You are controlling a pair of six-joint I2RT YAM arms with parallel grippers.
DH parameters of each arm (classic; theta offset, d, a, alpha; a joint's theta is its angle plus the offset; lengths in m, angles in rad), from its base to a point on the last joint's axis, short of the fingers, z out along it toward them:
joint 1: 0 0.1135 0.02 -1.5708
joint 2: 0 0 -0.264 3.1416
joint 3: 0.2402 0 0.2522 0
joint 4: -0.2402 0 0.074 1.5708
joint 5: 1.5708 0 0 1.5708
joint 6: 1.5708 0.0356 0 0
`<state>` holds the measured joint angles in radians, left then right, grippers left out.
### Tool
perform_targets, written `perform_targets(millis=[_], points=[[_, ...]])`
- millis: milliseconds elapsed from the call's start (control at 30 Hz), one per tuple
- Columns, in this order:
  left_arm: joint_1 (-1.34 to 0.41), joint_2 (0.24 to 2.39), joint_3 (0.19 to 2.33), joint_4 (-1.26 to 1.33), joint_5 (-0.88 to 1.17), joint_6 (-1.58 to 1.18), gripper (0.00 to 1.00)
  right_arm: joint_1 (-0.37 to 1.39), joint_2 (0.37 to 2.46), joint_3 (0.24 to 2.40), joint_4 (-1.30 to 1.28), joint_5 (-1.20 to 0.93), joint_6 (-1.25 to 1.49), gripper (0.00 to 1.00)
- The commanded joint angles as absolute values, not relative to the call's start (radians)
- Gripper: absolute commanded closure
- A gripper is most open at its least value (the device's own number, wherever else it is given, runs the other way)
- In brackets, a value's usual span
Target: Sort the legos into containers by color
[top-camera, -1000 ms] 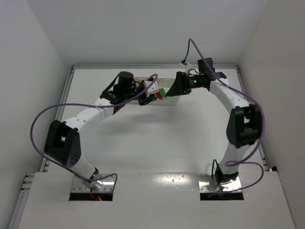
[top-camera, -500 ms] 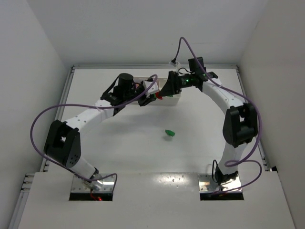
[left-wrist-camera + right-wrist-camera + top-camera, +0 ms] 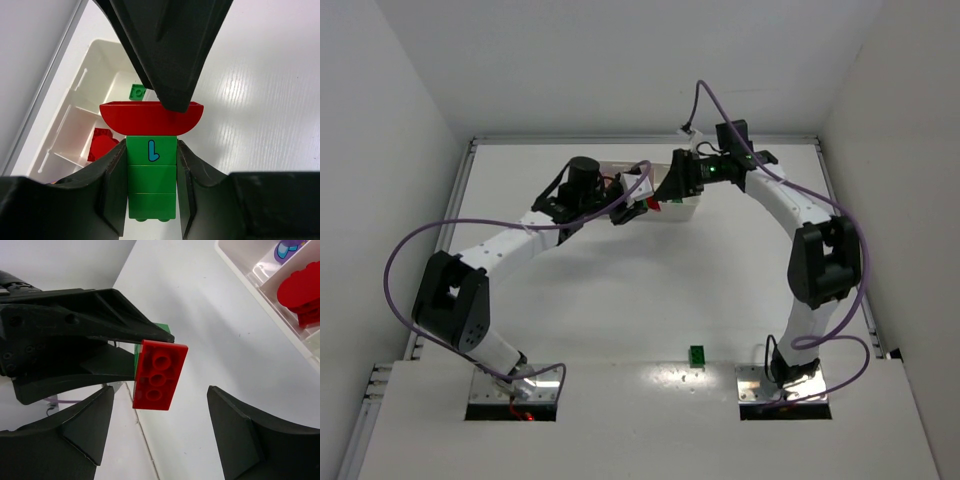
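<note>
My left gripper (image 3: 151,145) is shut on a stack of green legos (image 3: 151,180) with a curved red lego (image 3: 151,117) on its top end. It holds the stack beside the white tray (image 3: 75,112). My right gripper (image 3: 160,388) is open, with its fingers (image 3: 85,420) on either side of the red lego (image 3: 159,375) and apart from it. In the top view both grippers, left (image 3: 638,198) and right (image 3: 665,190), meet at the tray's (image 3: 686,211) front. The tray holds red legos (image 3: 101,145) in the middle compartment, a green lego (image 3: 135,91) in the end one, and a purple piece (image 3: 290,250).
A loose green lego (image 3: 696,353) lies on the near ledge between the two arm bases. Purple cables loop over both arms. White walls close in the table on the left, right and back.
A green lego came off at the grippers, dropped and bounced across the table to the near ledge. My right gripper has shifted slightly left; the left arm has hardly moved.
</note>
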<state>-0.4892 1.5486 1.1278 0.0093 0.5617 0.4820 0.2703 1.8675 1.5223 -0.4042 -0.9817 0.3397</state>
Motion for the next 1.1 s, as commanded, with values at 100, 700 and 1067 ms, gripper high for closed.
perform_targets(millis=[100, 700, 1067], points=[[-0.499, 1.505, 1.126, 0.081, 0.592, 0.456, 1.0, 0.291, 1.905, 1.589, -0.387, -0.979, 0.339, 0.24], [-0.469, 1.445, 1.037, 0.081, 0.497, 0.442, 1.0, 0.238, 1.878, 1.627, -0.403, -0.948, 0.269, 1.0], [-0.394, 1.324, 0.914, 0.029, 0.422, 0.414, 1.0, 0.227, 2.094, 1.991, -0.432, -0.896, 0.285, 1.0]])
